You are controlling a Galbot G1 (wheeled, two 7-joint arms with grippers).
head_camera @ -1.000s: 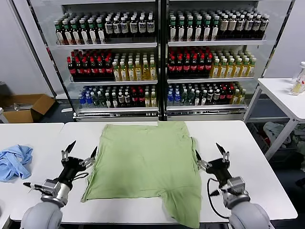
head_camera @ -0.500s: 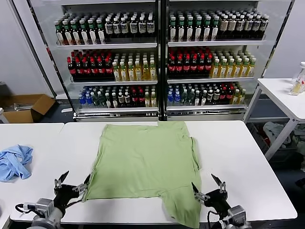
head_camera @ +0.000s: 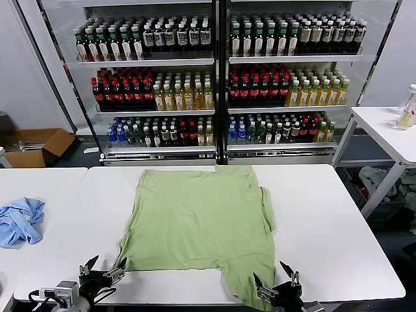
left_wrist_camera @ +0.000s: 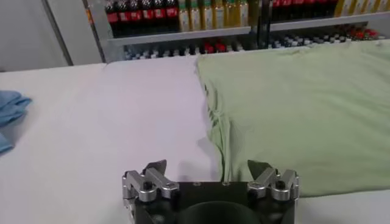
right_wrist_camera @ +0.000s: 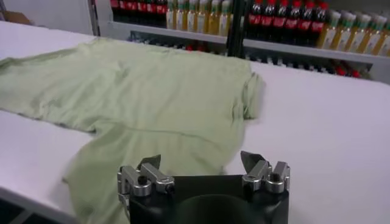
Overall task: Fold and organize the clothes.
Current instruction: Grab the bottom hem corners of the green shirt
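Both sets of jaws stand spread wide and hold nothing. The left gripper point(head_camera: 103, 273) hangs at the near edge of the table point(head_camera: 325, 214), and just ahead of its jaws, slightly toward the other arm, lies the near left corner of the green shirt point(head_camera: 198, 224); in the left wrist view that gripper point(left_wrist_camera: 210, 176) has the shirt's side hem point(left_wrist_camera: 220, 131) running away from a spot between its fingers. The right gripper point(head_camera: 276, 286) sits low at the same table edge, and the shirt's hanging flap point(head_camera: 250, 283) lies just in front of its jaws and to their inner side, draping over the rim; its wrist view shows this gripper point(right_wrist_camera: 204, 173) facing the flap point(right_wrist_camera: 116, 170) with bare tabletop on its outer side. The shirt lies flat in the middle of the table, back uppermost as far as can be told, and no fold looks made yet, so the step in hand appears to be reaching for the near hem. The next move would call for each gripper to go forward and down onto its own corner and pinch only cloth. Outward of both jaws the tabletop is bare, giving room; well beyond the left gripper lies a blue garment point(head_camera: 19, 221), and past the far hem stand shelves of bottles point(head_camera: 214, 84).
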